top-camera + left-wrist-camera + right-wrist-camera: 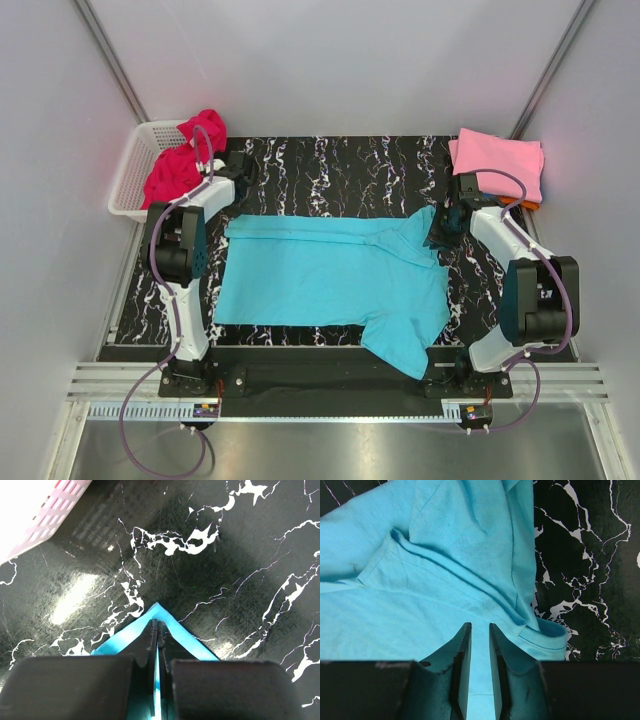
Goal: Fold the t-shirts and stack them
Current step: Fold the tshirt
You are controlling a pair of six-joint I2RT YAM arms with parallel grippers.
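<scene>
One turquoise t-shirt (330, 275) lies spread flat on the black marbled mat (330, 170). Its pointed corner lies flat beneath the clenched jaws of the left gripper (157, 625), with cloth poking just past the tips. Jaws of the right gripper (480, 627) stand narrowly parted astride the cloth, collar band (545, 640) just right of them. Held or only touched: cannot tell. Stitched seams and soft creases lie ahead of those jaws.

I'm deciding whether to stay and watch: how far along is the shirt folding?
Done: a folded pink shirt lies stacked on an orange one at the far right. In hand: the turquoise shirt lies spread flat, the left gripper shut just over its corner, the right gripper at its collar end. Left: folding it, and the magenta shirt in the basket.
</scene>
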